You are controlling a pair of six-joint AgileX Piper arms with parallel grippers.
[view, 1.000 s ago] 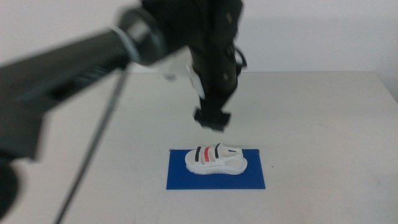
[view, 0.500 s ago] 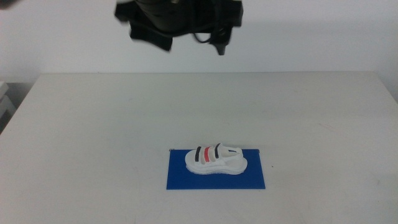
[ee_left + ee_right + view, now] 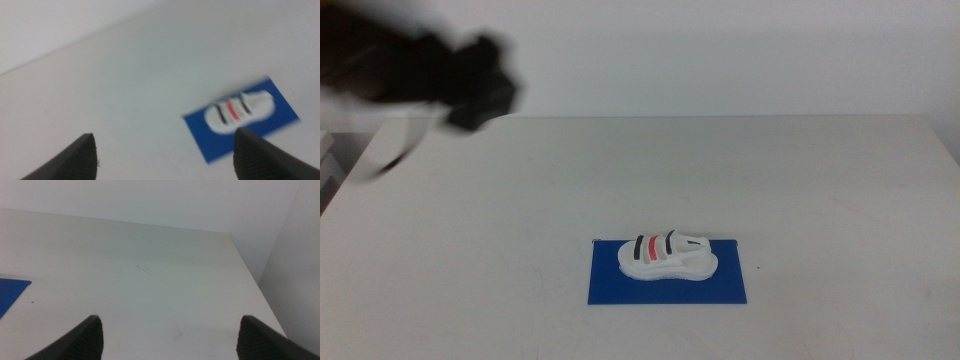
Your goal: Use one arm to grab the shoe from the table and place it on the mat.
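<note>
Nearest the camera in the middle view lies the mat [image 3: 667, 271], a flat dark blue rectangle resting on the white table [image 3: 800, 190] toward its near edge and slightly right of centre. The shoe [image 3: 667, 257], a white chunky-soled sneaker with black, grey and red straps, sits upright on the mat, its sole wholly within the blue area, lengthwise along the mat's long side, leaving blue margins at either end and along the near side. Nothing touches the shoe. Beyond it the table is bare white up to its far edge, where it meets a pale wall. At the far left, above the table's far corner, the left gripper [image 3: 475, 95] appears as a dark, motion-blurred mass, raised off the surface and well apart from mat and shoe; a dark cable [image 3: 395, 160] loops below it. In the left wrist view the left gripper [image 3: 165, 155] shows two dark jaws spread wide with nothing between them, and mat [image 3: 282, 117] and shoe [image 3: 239, 112] lie distant on the table. In the right wrist view the right gripper [image 3: 167, 337] likewise has its jaws set wide and empty, over bare table, with only one corner of the mat [image 3: 11, 294] visible at the edge.
</note>
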